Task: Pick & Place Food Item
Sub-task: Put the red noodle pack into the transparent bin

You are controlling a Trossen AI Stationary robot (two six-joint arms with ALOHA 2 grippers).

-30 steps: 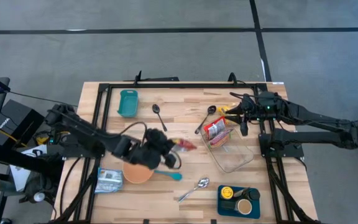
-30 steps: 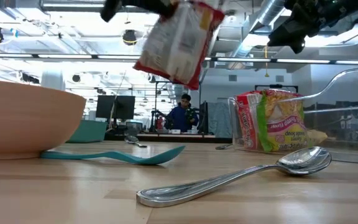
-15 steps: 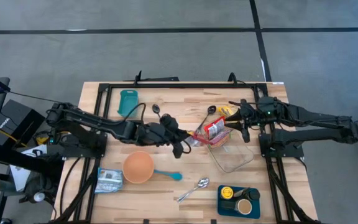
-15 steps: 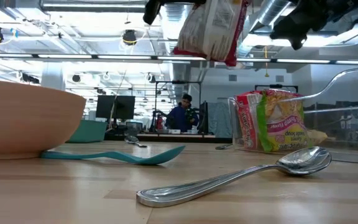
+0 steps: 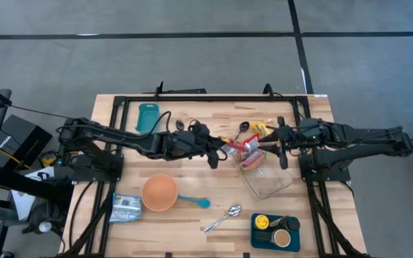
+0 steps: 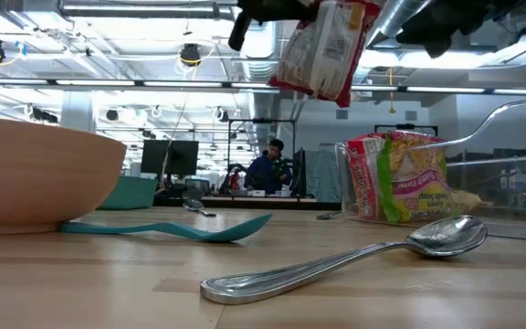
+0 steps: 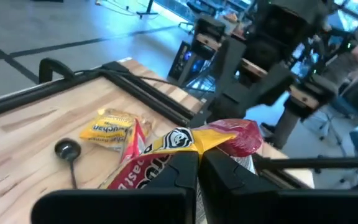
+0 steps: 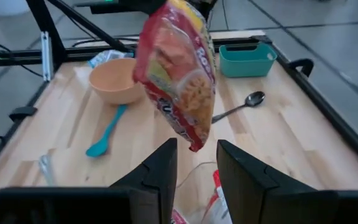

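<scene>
A red and yellow noodle packet hangs in the air just left of the clear container, with my left gripper shut on it. In the low view the packet hangs high above the table. A second noodle packet stands inside the container, leaning against its wall. My right gripper hovers over the container's far right corner. Its fingers are apart with nothing between them, and it points toward the hanging packet. My left gripper pinches the packet's crimped end seam between its two fingers. The fingers come almost level from the table's left. The packet hangs tilted below the fingers, clear of the table and of the container.
An orange bowl with a teal spoon beside it sits near the table's middle. A metal spoon, a blue tray with cups, a silver pouch, a teal tub and a yellow packet lie around.
My left gripper has carried the noodle packet from right of the orange bowl toward the table's right and far side, up to the container, turning as it went. The packet stayed lifted clear and swung below the fingers. My right gripper has swung slightly toward the near edge.
</scene>
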